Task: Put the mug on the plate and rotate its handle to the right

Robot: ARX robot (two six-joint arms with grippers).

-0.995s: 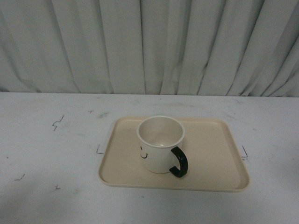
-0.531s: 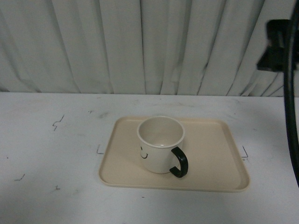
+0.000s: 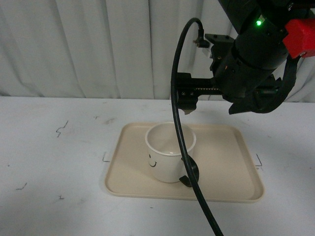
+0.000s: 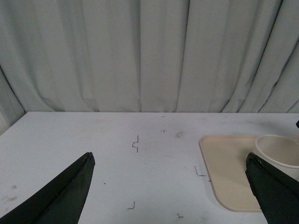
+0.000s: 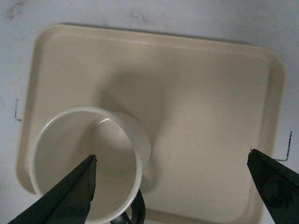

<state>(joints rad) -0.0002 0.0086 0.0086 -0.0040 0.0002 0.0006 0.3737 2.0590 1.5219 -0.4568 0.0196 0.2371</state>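
The right claw (image 5: pixel 171 155) hangs spread wide, its two dark fingertips (image 5: pixel 70 193) far apart with nothing between them. It hovers above the plate (image 5: pixel 210 93) and touches nothing. Straight below the gap between the fingertips lies bare plate. Below one fingertip stands the mug (image 5: pixel 84 140), upright, open side up, with nothing inside. The mug rests on the plate, toward the edge nearest the robot. Its dark handle (image 5: pixel 135 211) pokes out from the side of the mug nearest the robot.

In the front view the right arm (image 3: pixel 246 59) is well above the mug (image 3: pixel 167 157), and a black cable (image 3: pixel 173 88) loops down from it across the front of the mug. The handle (image 3: pixel 195 171) points to the robot's right and a little toward the robot, partly behind the cable. A small smiley face (image 3: pixel 151 161) shows on the mug's left side.

The left claw (image 4: pixel 168 157) is also spread wide and holds nothing. It hangs over bare white tabletop (image 4: pixel 117 154) with small dark marks. The plate (image 4: pixel 224 172) and the mug (image 4: pixel 280 149) lie off beyond one of its fingertips, apart from it. A pale curtain (image 4: pixel 140 56) hangs behind the tabletop.
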